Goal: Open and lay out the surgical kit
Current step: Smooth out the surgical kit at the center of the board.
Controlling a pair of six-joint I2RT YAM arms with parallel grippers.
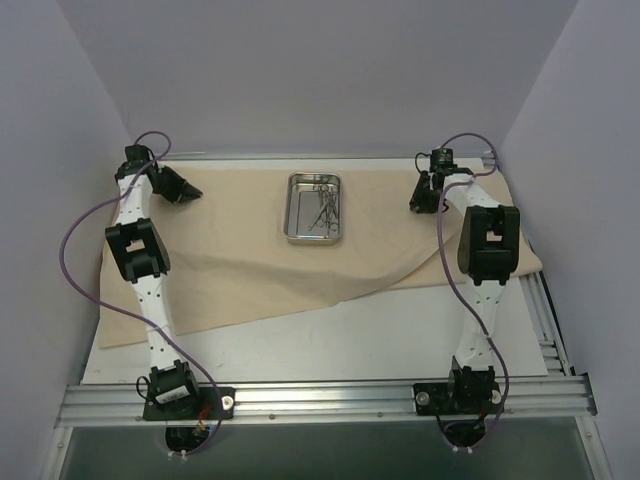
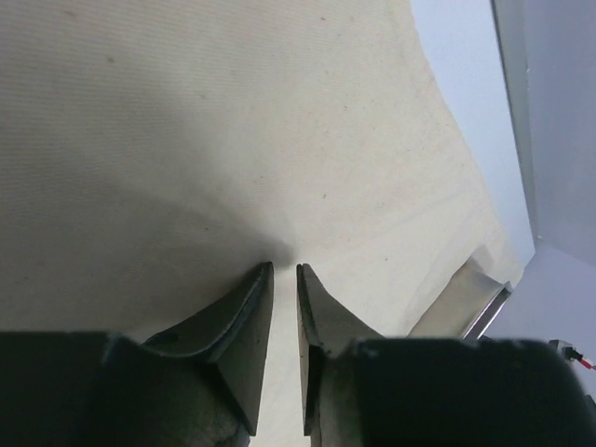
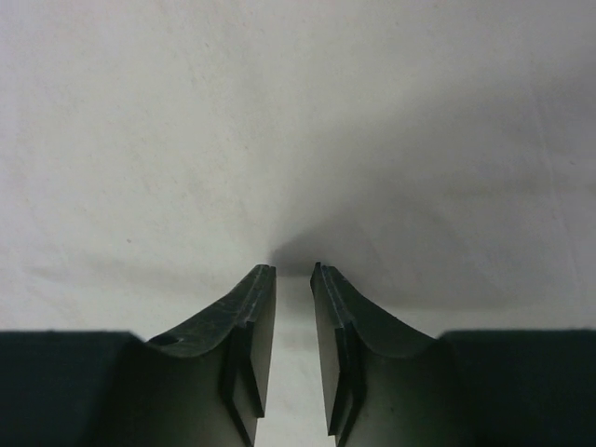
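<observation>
Noted cloth wrap (image 1: 230, 260) spread on table (image 1: 350, 345), steel tray (image 1: 299, 218) with instruments (image 1: 325, 206) resting on it. Found left jaws and right jaws narrowly parted, pinching nothing.

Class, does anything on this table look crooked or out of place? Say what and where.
The beige cloth lies askew: its near edge runs diagonally, reaching further forward at left than at right. The steel tray sits square, instruments jumbled inside.
</observation>
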